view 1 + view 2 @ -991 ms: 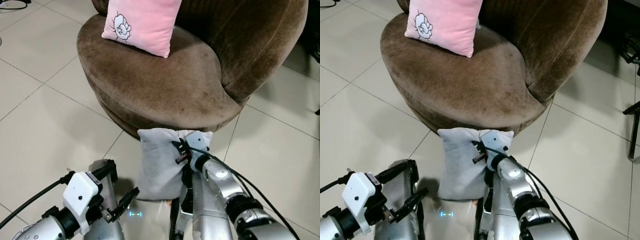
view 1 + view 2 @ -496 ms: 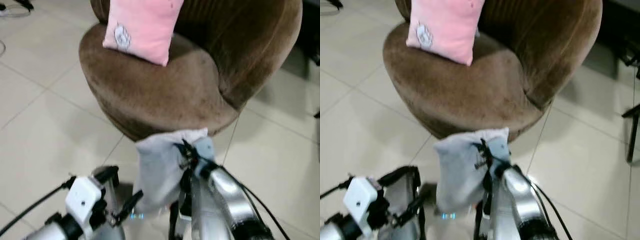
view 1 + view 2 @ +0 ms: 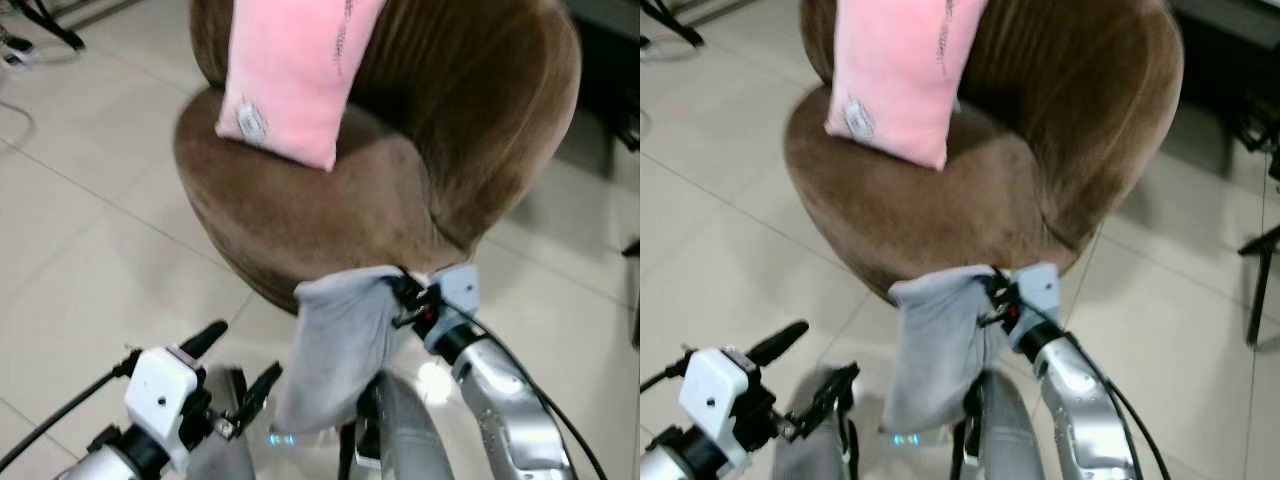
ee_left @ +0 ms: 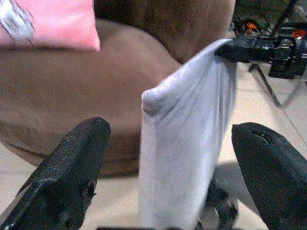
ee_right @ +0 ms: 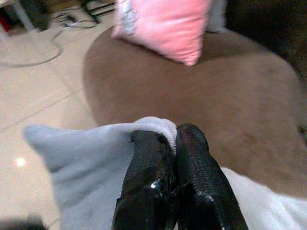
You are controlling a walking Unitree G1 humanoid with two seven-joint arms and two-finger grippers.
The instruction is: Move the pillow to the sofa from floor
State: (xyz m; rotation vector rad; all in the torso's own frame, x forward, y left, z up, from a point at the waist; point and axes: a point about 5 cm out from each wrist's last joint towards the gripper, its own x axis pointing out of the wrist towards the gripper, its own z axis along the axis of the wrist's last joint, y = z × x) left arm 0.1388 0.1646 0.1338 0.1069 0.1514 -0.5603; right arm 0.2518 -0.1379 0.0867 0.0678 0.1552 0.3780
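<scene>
A grey pillow (image 3: 340,345) hangs off the floor, just in front of the brown round sofa (image 3: 330,200). My right gripper (image 3: 405,292) is shut on its top edge; in the right wrist view the two fingers (image 5: 165,167) pinch the grey cloth (image 5: 91,158). My left gripper (image 3: 235,365) stands open low on the left of the pillow, apart from it. The left wrist view has the hanging pillow (image 4: 184,148) between its spread fingers (image 4: 67,167). A pink pillow (image 3: 290,75) leans on the sofa seat against the backrest.
Pale tiled floor (image 3: 90,250) lies all around the sofa. Dark furniture legs (image 3: 1260,280) stand on the right. A cable (image 3: 15,45) lies on the floor at the far left.
My right gripper has lifted the grey pillow off the floor, up towards the sofa's front edge. The camera has risen and tilted. The left gripper has also risen and stays open.
</scene>
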